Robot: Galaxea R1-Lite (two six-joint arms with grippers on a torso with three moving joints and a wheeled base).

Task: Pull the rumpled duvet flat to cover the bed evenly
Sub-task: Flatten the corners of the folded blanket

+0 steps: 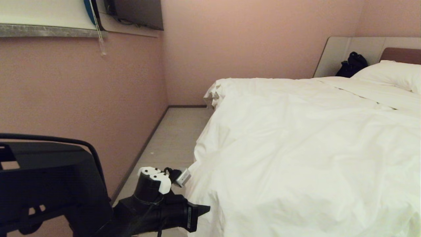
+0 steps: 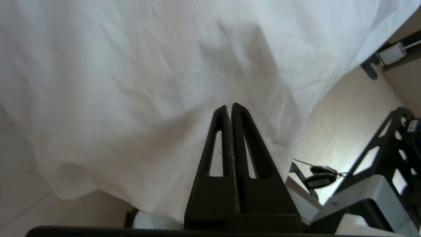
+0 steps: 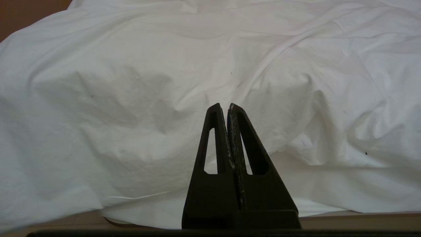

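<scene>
Where the bed fills the right side of the head view, the duvet lies spread over nearly all of it, thick, puffy and white. Its top is broadly smooth with shallow creases, while the far left corner is bunched into small folds above the floor. Its near left edge spills over the side of the mattress and hangs down in soft drapes. A white pillow sits at the head end before the brown headboard, with a dark bag just beside it.

The left gripper is low at the bed's near left corner, its fingers pressed together with nothing between them, tips pointed at the hanging duvet fabric; whether they touch it cannot be told. The right gripper faces the rumpled near edge of the duvet, its fingers likewise pressed together and holding nothing.
</scene>
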